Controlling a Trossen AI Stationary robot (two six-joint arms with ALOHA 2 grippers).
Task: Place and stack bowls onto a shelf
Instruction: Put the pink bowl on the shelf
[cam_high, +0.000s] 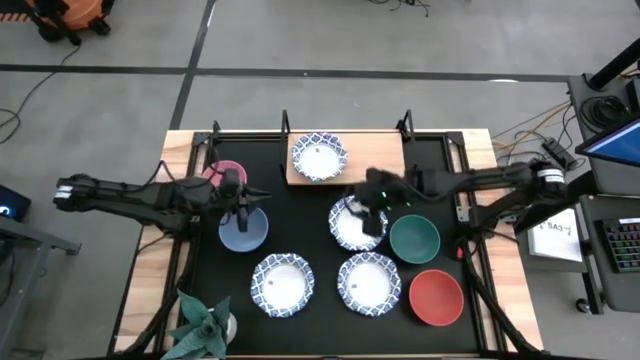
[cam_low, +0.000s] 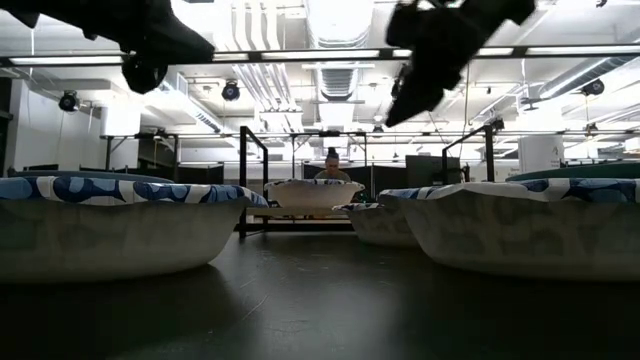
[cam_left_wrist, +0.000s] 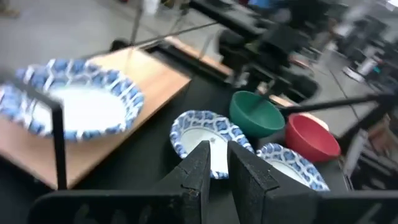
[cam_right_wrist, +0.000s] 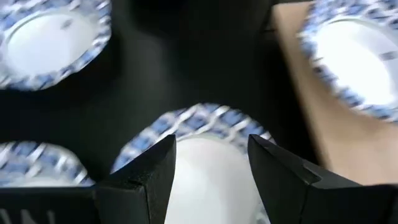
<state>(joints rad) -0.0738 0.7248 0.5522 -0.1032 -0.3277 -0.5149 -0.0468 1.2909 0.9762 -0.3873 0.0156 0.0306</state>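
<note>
One white bowl with a blue rim (cam_high: 319, 156) sits on the wooden shelf (cam_high: 375, 158) at the table's far side, shown as the bowl (cam_left_wrist: 78, 102) in the left wrist view. My right gripper (cam_high: 370, 208) hovers open above another white bowl (cam_high: 353, 226), and the wrist view shows that bowl (cam_right_wrist: 205, 158) between the fingers. The low view shows the right gripper (cam_low: 432, 62) well above the bowls. My left gripper (cam_high: 240, 208), fingers a narrow gap apart (cam_left_wrist: 217, 165), hangs over the blue bowl (cam_high: 243, 232), with the pink bowl (cam_high: 222, 172) beside it.
Two more white bowls (cam_high: 282, 285) (cam_high: 369, 282) stand near the table's near edge, with the green bowl (cam_high: 414, 238) and the red bowl (cam_high: 436, 297) to their right. A green spiky plant (cam_high: 205, 325) occupies the near left corner. Black posts (cam_high: 285, 122) rise at the shelf's corners. A person (cam_low: 332, 165) is far behind.
</note>
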